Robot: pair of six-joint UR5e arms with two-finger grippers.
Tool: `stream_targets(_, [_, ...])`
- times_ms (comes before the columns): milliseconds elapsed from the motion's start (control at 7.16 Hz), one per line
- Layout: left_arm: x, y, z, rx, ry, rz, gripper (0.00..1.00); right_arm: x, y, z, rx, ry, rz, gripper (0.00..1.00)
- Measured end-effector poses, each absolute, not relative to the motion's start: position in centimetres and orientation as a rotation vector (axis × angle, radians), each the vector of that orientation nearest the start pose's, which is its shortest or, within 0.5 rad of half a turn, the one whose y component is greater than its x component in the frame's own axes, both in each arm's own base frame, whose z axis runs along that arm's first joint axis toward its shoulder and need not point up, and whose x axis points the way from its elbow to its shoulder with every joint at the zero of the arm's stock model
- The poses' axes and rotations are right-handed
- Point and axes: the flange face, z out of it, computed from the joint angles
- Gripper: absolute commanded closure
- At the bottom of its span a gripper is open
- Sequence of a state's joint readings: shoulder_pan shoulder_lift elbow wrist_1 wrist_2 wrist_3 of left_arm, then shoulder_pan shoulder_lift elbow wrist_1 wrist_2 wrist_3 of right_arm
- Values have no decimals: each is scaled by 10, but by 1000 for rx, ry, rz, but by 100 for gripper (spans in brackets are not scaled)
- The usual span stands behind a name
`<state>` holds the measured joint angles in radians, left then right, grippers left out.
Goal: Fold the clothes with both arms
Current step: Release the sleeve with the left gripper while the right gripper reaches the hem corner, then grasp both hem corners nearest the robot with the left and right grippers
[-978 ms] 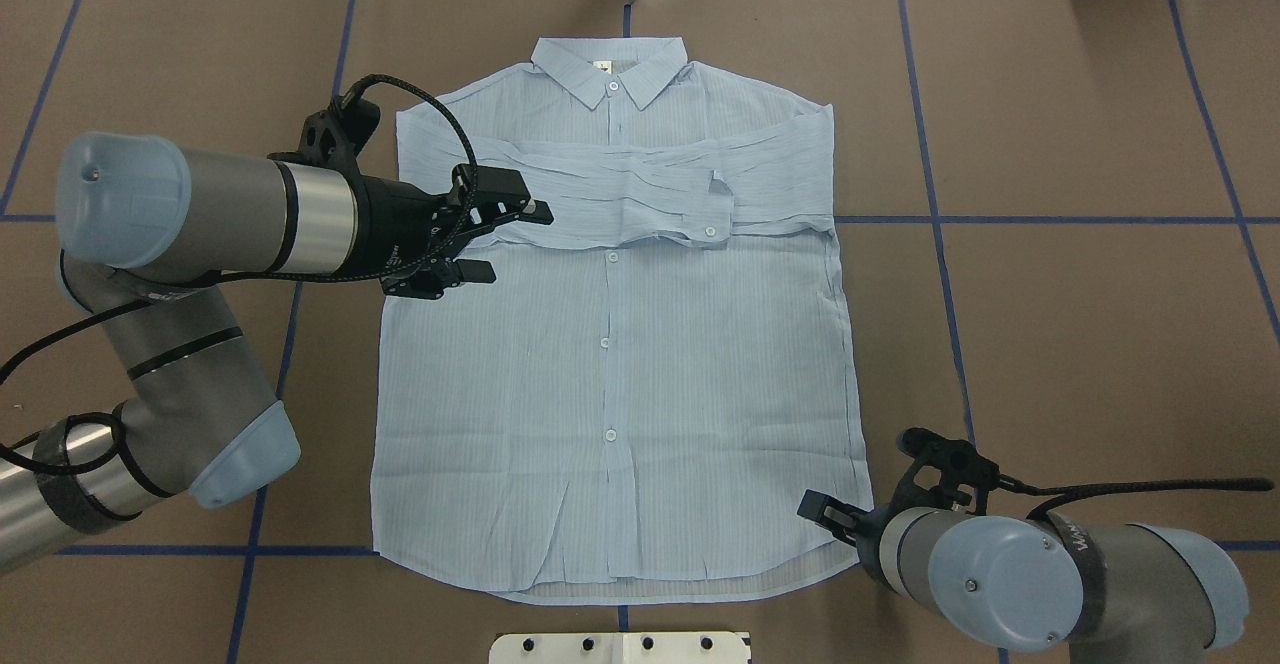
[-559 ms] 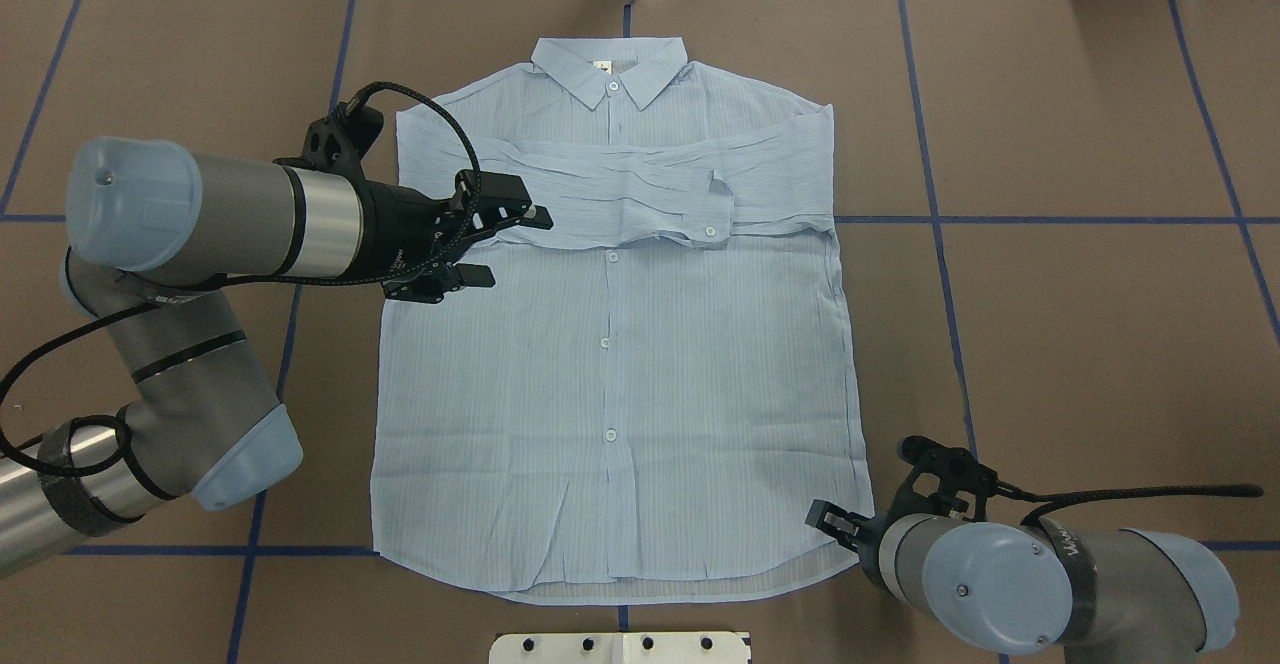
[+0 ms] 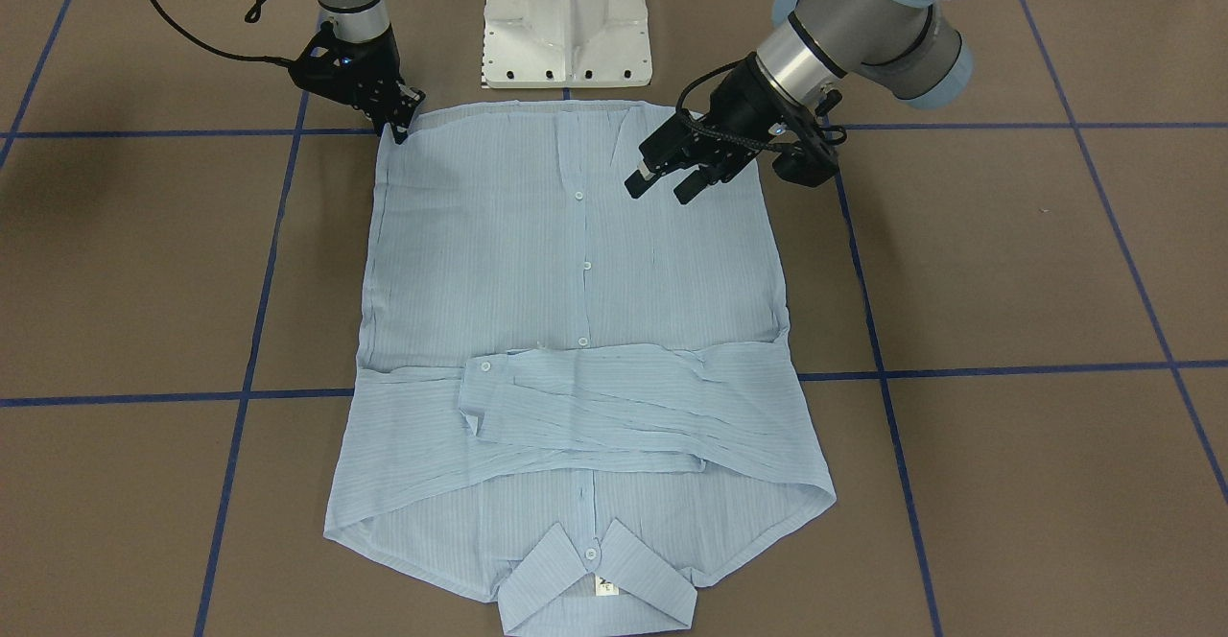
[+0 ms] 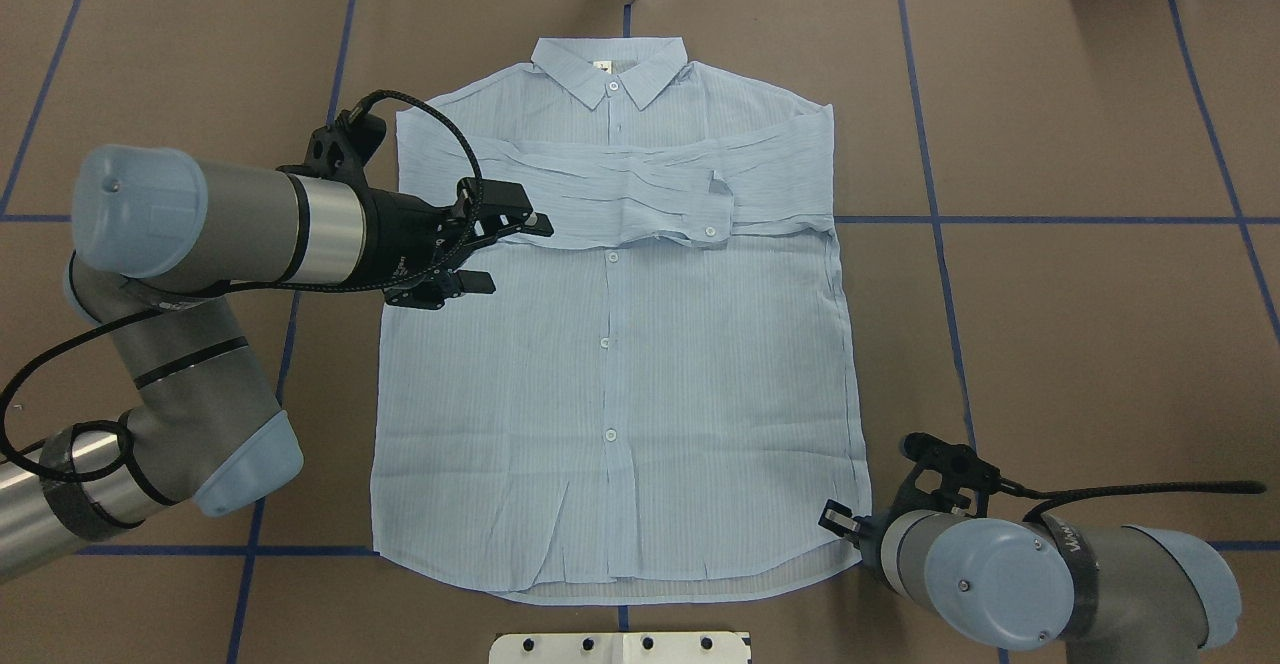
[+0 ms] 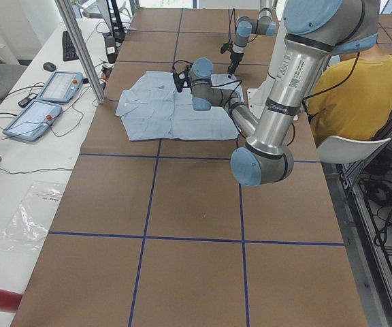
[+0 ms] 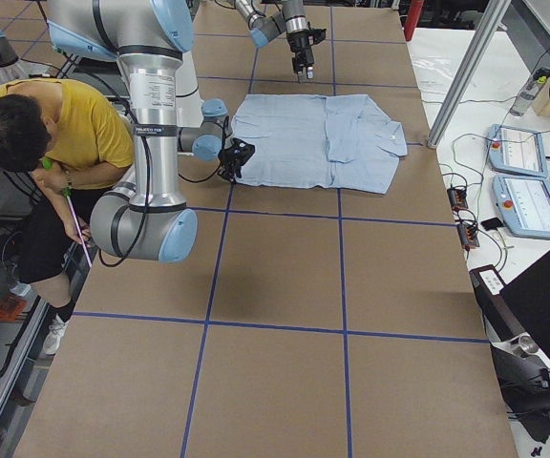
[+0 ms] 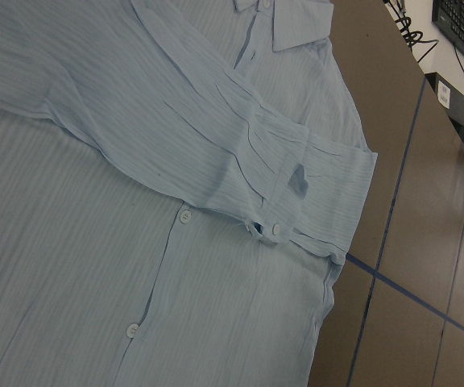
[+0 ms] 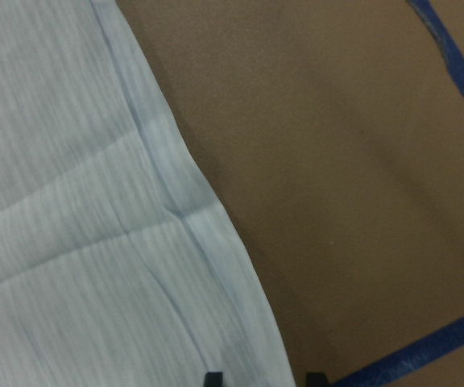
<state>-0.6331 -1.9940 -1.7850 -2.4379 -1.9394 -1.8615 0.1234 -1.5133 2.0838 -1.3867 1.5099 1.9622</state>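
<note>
The light blue striped shirt [image 4: 620,374] lies flat and buttoned on the brown table, collar [image 4: 610,69] at the far side, both sleeves folded across the chest [image 3: 595,407]. My left gripper [image 4: 512,255] hovers open above the shirt's left side, just below the sleeve band, holding nothing; its wrist view looks down on the cuff [image 7: 284,201]. My right gripper [image 3: 398,126] sits low at the near right hem corner. In its wrist view the fingertips [image 8: 213,377] stand apart with the hem edge [image 8: 192,234] between them.
The white pedestal base [image 3: 566,18] stands just in front of the near hem. A person in a yellow top [image 6: 74,134] sits beside the robot. Blue tape lines [image 4: 1050,219] cross the brown table. Control tablets [image 5: 43,102] lie beyond the far edge.
My left gripper has drifted a little toward the robot, still open over the shirt. My right gripper has come down slightly onto the hem at the right corner and started to close.
</note>
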Motion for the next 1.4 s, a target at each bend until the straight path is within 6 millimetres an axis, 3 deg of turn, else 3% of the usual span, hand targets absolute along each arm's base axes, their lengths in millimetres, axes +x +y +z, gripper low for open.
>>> stream_targets(279, [418,-427,225,-37,1523,-458,1,-466,-204,377,-44,-768,522,100])
stream_targets(559, [439,-414,242,-78,1468,-457,1,-459,-207,372,-42,-780,529,100])
stream_targets(978, [510,-351,273,-83,1162,-514,6,-457,-208,365,-41,-795,534,100])
stream_targets(1117, [521,-327,276,-70,1045,-518,6,-457,-209,363,-43,-800,534,100])
stream_targets(1257, [519,-308,280,-64,954,-513,9,-457,-209,360,-44,-806,533,100])
stream_targets(1397, [512,-287,296,-59,886,-500,10,-457,-209,358,-45,-810,533,100])
